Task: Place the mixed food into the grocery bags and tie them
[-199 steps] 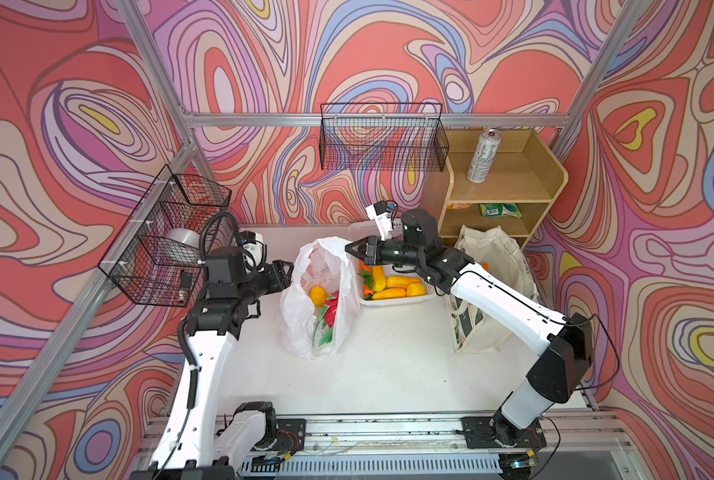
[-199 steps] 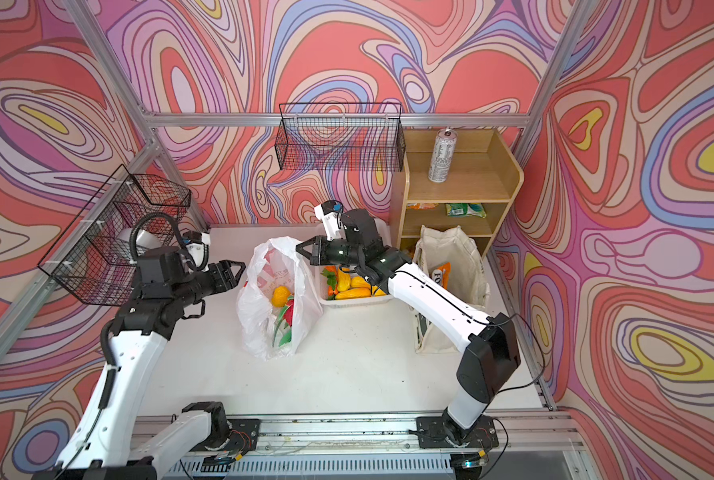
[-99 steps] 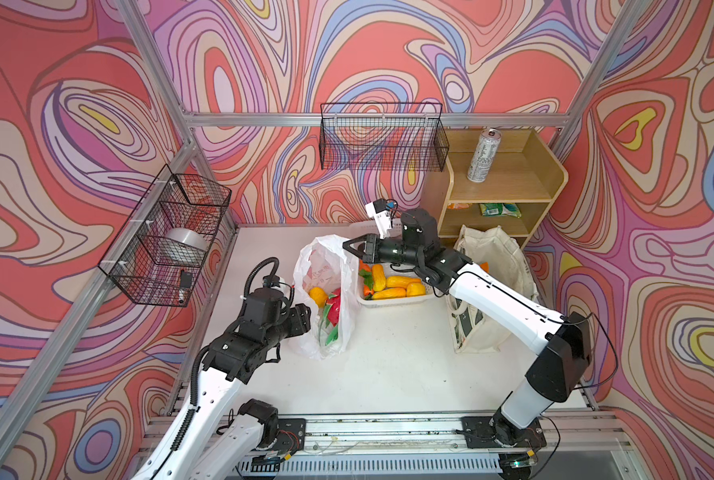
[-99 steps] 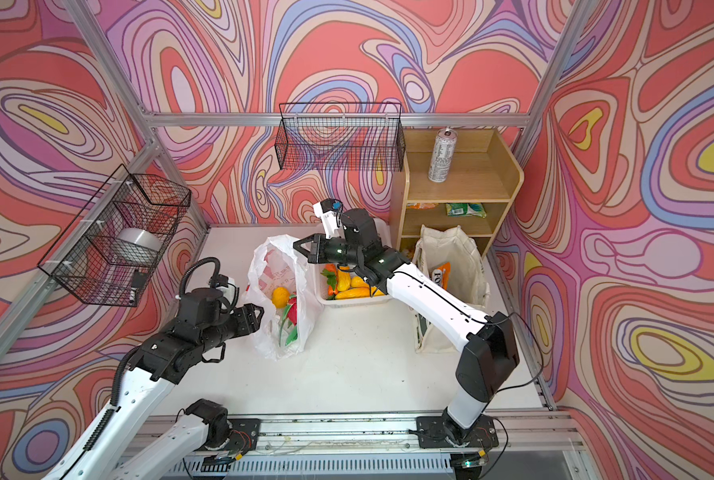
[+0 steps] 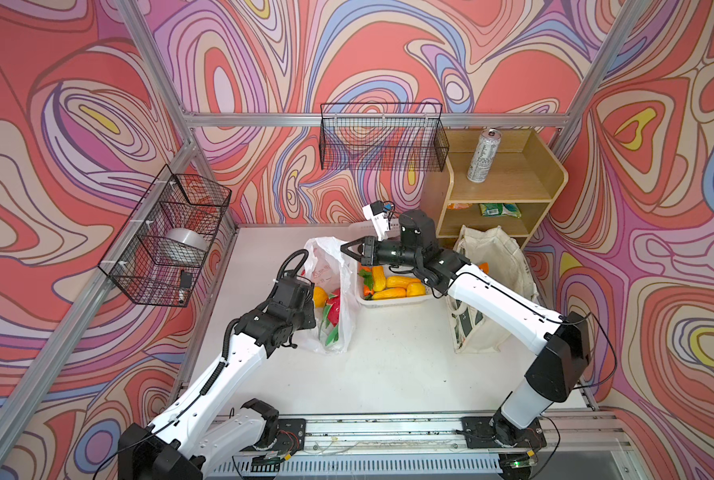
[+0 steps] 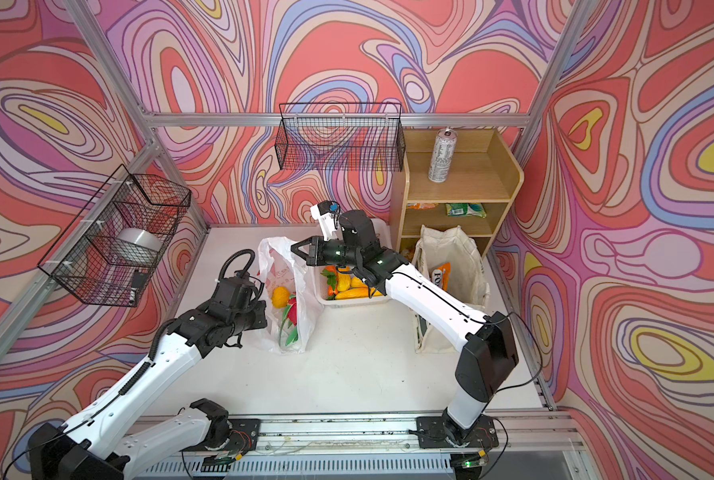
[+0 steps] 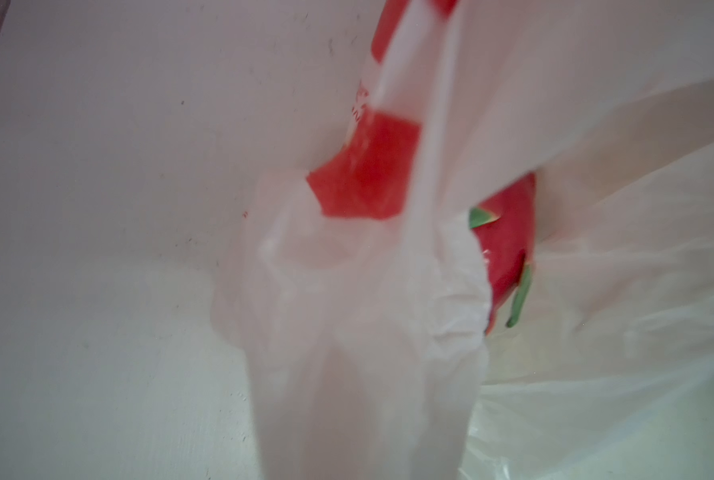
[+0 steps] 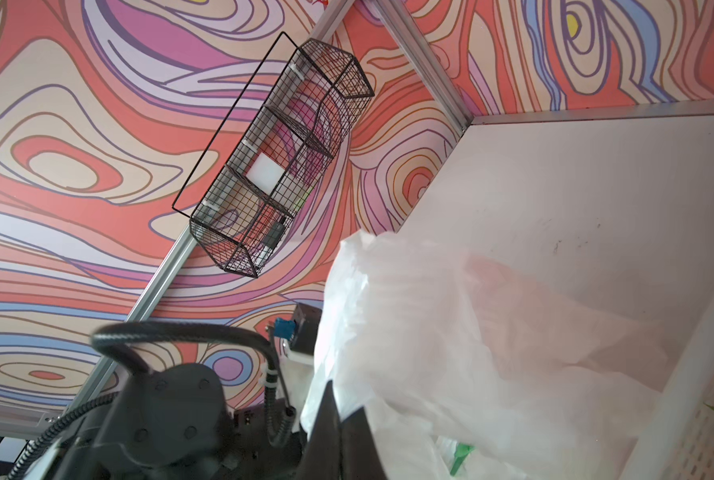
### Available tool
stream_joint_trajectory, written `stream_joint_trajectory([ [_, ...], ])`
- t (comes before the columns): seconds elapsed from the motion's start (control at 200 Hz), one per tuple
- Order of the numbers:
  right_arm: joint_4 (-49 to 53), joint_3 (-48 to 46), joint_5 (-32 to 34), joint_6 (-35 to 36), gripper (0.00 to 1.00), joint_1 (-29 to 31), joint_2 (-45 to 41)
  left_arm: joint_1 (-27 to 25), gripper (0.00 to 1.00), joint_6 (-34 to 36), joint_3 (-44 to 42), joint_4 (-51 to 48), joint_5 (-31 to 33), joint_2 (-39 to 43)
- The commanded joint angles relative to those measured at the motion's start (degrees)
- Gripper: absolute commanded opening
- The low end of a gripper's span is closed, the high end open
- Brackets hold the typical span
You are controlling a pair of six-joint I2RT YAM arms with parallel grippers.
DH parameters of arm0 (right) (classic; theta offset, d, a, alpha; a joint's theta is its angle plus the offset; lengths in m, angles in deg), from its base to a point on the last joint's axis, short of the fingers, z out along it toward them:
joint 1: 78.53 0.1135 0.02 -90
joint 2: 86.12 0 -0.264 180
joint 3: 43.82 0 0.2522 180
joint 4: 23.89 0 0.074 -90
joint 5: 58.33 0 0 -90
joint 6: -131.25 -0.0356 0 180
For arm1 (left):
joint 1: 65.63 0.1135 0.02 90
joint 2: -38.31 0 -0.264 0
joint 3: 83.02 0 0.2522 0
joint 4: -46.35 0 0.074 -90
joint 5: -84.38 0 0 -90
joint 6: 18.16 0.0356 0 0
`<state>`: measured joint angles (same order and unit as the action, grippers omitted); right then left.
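The white plastic bag (image 5: 330,266) (image 6: 282,270) is stood upright on the white table (image 5: 388,365), left of centre, with its mouth held open from both sides. The bag's upper right edge is pinched by the right gripper (image 5: 347,250) (image 6: 298,250), its jaws closed on the thin film – in the right wrist view both black fingers are seen closed together at the plastic (image 8: 471,332). The left gripper (image 5: 307,316) is set against the bag's left side and is closed; its fingers are hidden in every view, but in the left wrist view a gathered strip of the bag (image 7: 347,332) is seen running straight towards it. Inside the bag a pink dragon fruit (image 5: 333,307) (image 7: 509,232) and a yellow lemon (image 5: 320,296) (image 6: 280,297) can be made out.

Just right of the bag a white lattice basket (image 5: 388,300) is placed, with yellow and orange produce (image 5: 397,282) in it. Further right the cream canvas tote (image 5: 496,266) (image 6: 459,257) is stood open, an orange snack packet (image 6: 440,276) showing inside. On the wooden shelf (image 5: 509,183) at the far right a tall silver can (image 5: 482,156) is kept upright on top – a green packet (image 5: 499,210) is laid on the level below.
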<state>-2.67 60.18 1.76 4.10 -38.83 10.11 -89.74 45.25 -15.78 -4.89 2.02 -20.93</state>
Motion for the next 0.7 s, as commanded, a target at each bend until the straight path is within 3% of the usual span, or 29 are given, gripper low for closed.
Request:
stream_joint_trajectory([
  [0.0, 1.70, 3.03, -0.45, 0.67, 0.00, 0.37, -2.02, 1.97, 0.00, 7.66, 12.41, 3.75, -7.61, -0.19],
  [0.05, 2.14, 3.21, 0.10, 0.38, 0.00, 0.37, -2.56, 5.33, 0.00, 9.18, 17.30, 2.73, -13.89, -1.93],
  [0.12, 1.50, 2.77, 0.61, -0.54, 0.00, 0.42, -3.38, 12.60, 0.00, 8.05, 21.01, 3.64, -28.63, -4.38],
  [0.175, 1.15, 1.78, 1.55, -1.04, 0.00, 0.46, -3.94, 17.83, 0.00, 5.92, 21.34, 6.08, -40.34, -6.50],
  [0.27, 2.17, 0.14, 4.78, -0.85, 0.00, 0.38, -3.99, 23.17, 0.00, 2.31, 18.70, 10.53, -51.53, -10.10],
  [0.371, 4.32, -0.49, 9.09, 1.28, 0.00, 0.28, -3.38, 24.29, 0.00, 0.49, 12.87, 16.35, -56.27, -11.67],
  [0.596, 9.73, 1.71, 12.09, 3.64, 0.00, -5.27, 0.31, 24.47, 0.00, 2.77, 5.91, 18.40, -53.94, -10.05],
  [0.651, 10.06, 2.00, 9.02, 3.55, 0.36, -7.30, 1.06, 24.56, 0.00, 2.70, 5.69, 18.01, -53.45, -9.47],
  [0.696, 10.27, 1.96, 7.81, 3.73, 0.55, -7.80, 0.63, 24.56, 0.00, 2.43, 5.68, 17.60, -52.50, -8.91],
])
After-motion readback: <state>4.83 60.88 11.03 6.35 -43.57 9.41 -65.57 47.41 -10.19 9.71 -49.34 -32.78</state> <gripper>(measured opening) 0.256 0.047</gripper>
